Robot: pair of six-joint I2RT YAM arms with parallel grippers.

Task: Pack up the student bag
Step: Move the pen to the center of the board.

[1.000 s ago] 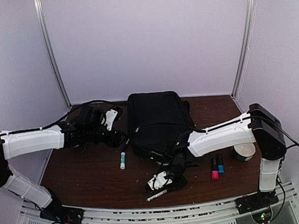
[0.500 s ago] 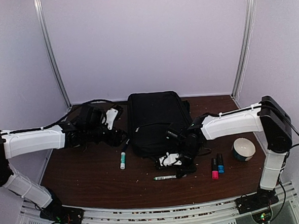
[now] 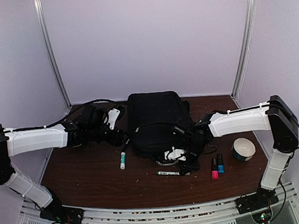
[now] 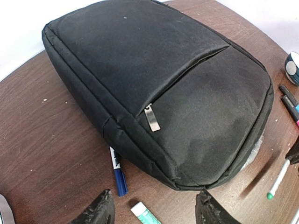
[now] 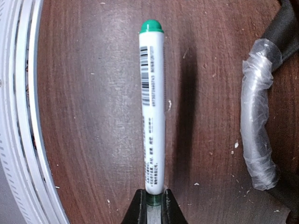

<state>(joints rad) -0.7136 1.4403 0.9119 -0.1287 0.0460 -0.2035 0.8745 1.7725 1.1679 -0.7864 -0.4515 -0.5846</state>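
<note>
While my right gripper (image 5: 152, 201) pinches the white green-capped plastic marker (image 5: 153, 112) by one end, jaws nearly shut, the large black fabric student bag (image 3: 157, 121) lies mid-table, just far-left of it. The marker's long axis runs left-right. My left gripper (image 4: 154, 209) hangs open, empty.

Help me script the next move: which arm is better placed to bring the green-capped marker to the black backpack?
Right. The right end effector grips the green-capped marker beside the student bag; the left end effector hangs open and empty off the bag's left side.
</note>
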